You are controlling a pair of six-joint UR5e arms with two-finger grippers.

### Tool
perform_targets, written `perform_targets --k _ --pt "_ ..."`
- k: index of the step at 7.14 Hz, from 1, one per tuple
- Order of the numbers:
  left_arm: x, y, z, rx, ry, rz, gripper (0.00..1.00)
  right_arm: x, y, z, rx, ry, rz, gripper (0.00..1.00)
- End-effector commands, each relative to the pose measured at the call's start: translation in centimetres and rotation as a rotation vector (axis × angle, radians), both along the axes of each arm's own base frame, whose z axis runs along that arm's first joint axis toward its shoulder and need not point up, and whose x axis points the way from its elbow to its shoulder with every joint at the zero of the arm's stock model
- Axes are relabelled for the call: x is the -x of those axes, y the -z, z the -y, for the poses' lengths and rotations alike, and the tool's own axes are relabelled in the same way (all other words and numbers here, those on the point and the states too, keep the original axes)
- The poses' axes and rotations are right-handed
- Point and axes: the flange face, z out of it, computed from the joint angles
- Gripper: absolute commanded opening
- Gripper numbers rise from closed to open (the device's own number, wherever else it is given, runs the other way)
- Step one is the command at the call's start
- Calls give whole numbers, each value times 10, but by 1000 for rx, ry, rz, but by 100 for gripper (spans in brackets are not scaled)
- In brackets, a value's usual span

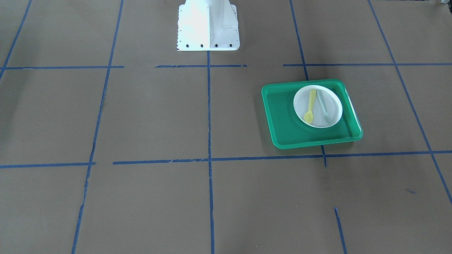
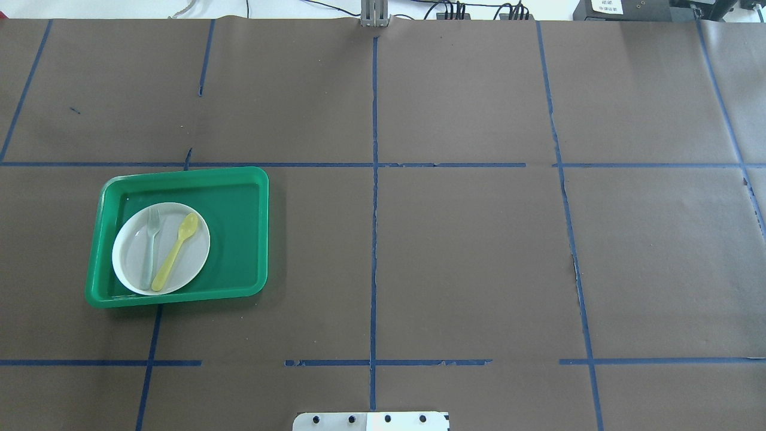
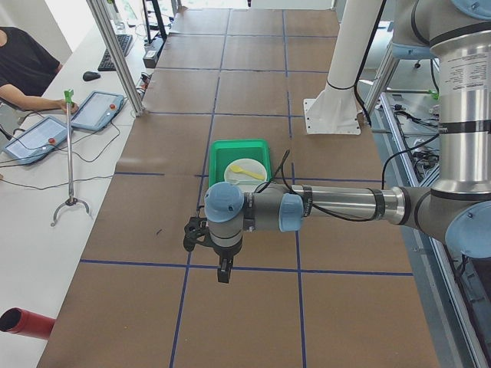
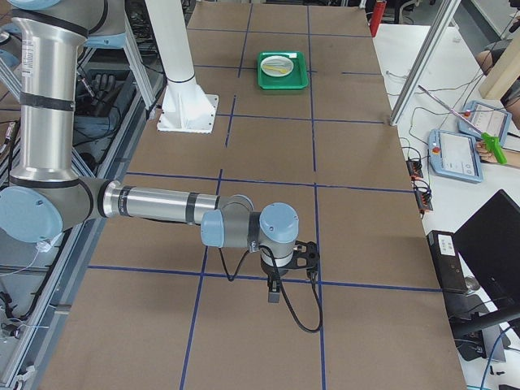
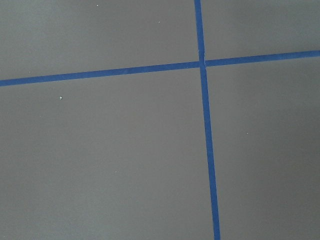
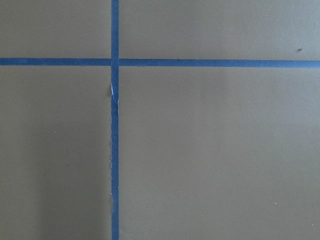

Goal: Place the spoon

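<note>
The tray (image 2: 236, 239) is glossy plastic, the plate (image 2: 128, 257) matt, the spoon (image 2: 173, 254) and fork (image 2: 149, 251) smooth plastic, the paper (image 2: 467, 257) matt under smooth tape (image 2: 374, 239).

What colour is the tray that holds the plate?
The tray is green; it shows best in the overhead view.

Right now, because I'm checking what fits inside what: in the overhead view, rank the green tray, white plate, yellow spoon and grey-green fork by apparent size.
1. green tray
2. white plate, well within the tray
3. yellow spoon and grey-green fork: these look alike in length, so I won't rank them.
</note>
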Motion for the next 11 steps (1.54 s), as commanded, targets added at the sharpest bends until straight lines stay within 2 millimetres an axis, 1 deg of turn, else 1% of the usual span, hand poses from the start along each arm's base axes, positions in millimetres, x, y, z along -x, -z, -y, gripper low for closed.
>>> perform_targets --k 1,2,3,4,6,7,8,9,10,11 --pt "-1 -2 3 -1 -3 0 100 0 0 0 0 0 0 100" --pt "-2 0 6 -17 -4 -16 100 0 0 0 0 0 0 100" --pt "-6 11 10 -57 -7 -55 100 0 0 0 -1 1 0 100" --pt "-5 7 10 -81 -5 -61 100 0 0 0 0 0 0 100" --pt "-7 11 14 -126 -2 -76 100 0 0 0 0 0 0 100" --pt "-24 25 22 -113 12 -82 100 0 0 0 0 0 0 100" --pt "-82 61 29 -119 -20 -90 100 0 0 0 0 0 0 100" --pt "-135 107 39 -89 9 -75 100 0 0 0 0 0 0 100" --pt "-180 145 37 -63 24 -88 100 0 0 0 0 0 0 100" --pt "-221 175 38 -33 26 -119 100 0 0 0 0 0 0 100"
